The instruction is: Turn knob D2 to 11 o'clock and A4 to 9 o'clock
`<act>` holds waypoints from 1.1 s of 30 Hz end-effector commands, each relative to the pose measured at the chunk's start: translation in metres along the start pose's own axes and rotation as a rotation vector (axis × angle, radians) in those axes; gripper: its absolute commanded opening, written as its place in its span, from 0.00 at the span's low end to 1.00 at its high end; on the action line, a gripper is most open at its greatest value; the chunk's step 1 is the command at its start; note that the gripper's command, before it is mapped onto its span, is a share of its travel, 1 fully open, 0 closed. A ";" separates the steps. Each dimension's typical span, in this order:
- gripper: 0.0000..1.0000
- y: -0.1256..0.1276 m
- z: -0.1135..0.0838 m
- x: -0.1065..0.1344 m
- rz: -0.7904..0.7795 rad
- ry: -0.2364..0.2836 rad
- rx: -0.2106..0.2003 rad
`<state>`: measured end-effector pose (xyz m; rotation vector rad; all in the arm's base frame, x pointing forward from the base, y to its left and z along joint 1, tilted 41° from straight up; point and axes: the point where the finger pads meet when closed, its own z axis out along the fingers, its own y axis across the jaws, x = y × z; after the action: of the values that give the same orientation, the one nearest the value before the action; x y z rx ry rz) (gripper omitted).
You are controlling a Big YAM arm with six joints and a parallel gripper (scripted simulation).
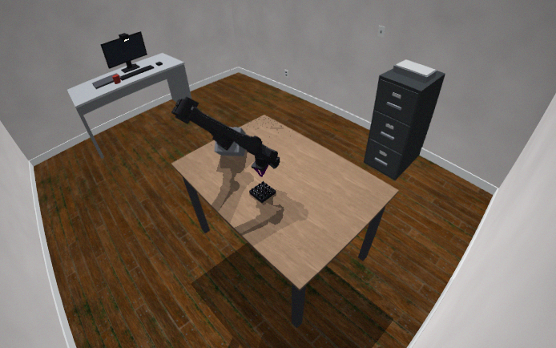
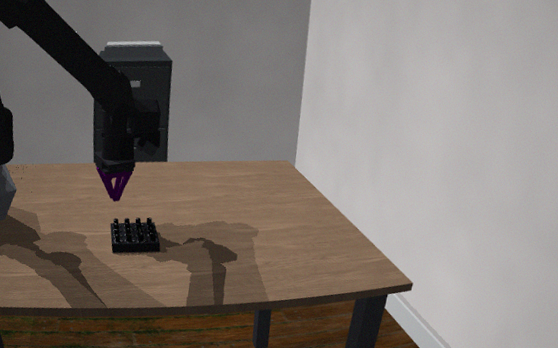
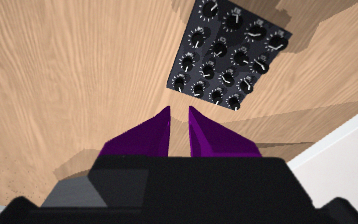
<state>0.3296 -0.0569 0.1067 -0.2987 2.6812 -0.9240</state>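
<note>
Right now the claw (image 3: pixel 179 114) is hanging above the tabletop (image 2: pixel 284 213) with its purple fingers nearly together, leaving only a narrow slit and gripping nothing. In the wrist view the knob box (image 3: pixel 231 52) is sitting in the upper right of the frame, beyond the fingertips and off to their right, so the coming move is turning on a forward, rightward and downward reach. The box is appearing skewed there, its edges running diagonally across the frame, not square to the fingers, and its nearest corner is lying just past the fingertips. In the exterior view the claw is hovering above and to the upper left of the box, well apart from its knobs, while the box is standing flat on the tabletop near the middle of the frame's lower half. The printed names are too small to read, so I cannot tell which knobs are D2 and A4. Judging by this, neither turn is being made yet.
</note>
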 end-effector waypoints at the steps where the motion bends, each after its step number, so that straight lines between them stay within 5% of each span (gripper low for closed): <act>1: 0.18 0.000 0.003 -0.004 -0.006 -0.008 -0.002; 33: 0.18 -0.001 0.037 -0.001 -0.005 -0.001 -0.001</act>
<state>0.3396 -0.0754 0.0822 -0.2895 2.6856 -0.9212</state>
